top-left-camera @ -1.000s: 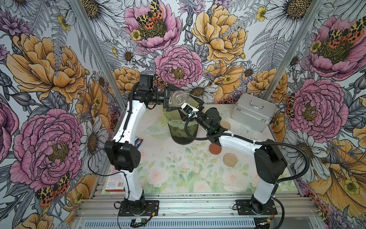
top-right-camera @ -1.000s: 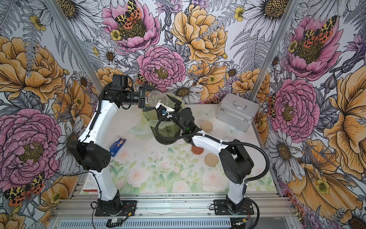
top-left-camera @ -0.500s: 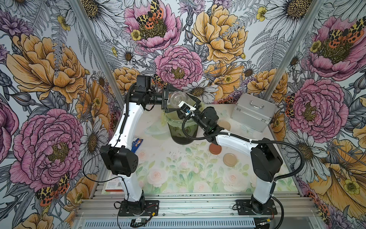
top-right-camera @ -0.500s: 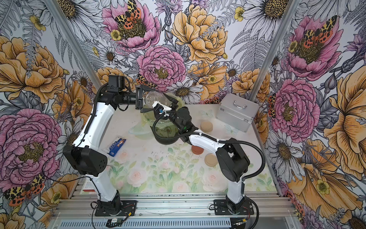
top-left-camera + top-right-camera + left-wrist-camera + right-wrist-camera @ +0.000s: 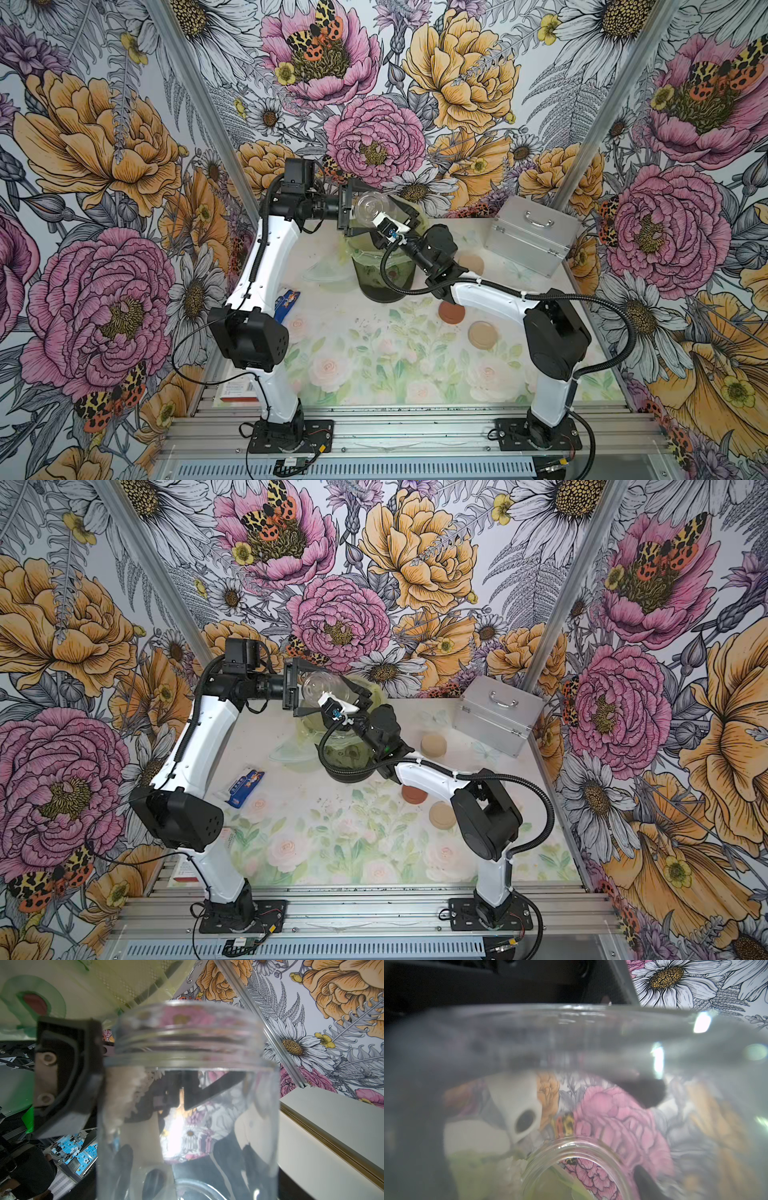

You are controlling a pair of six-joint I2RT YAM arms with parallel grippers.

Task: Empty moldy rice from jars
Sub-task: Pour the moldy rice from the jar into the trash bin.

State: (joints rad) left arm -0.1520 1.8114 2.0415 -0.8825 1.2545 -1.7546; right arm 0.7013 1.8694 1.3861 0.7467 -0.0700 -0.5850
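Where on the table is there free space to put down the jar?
The widest bare patch is the front of the floral mat, between the aluminium rail and the reddish-brown lid and front beige lid. Crowded: the back, around the bin and silver case.

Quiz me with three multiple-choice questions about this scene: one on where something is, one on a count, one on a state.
1. Where is the clear glass jar?
A) on a shelf
B) in the air above the bag-lined bin
C) in a sink

2. How many loose lids lie on the table?
A) one
B) five
C) three

3. How is the jar?
A) lidless and tipped over
B) upright, lid on
C) shattered

Answers:
1. B, the left pincer holds it over the bin.
2. C, one is reddish-brown and two are beige.
3. A, its threaded mouth is bare and it lies tilted.
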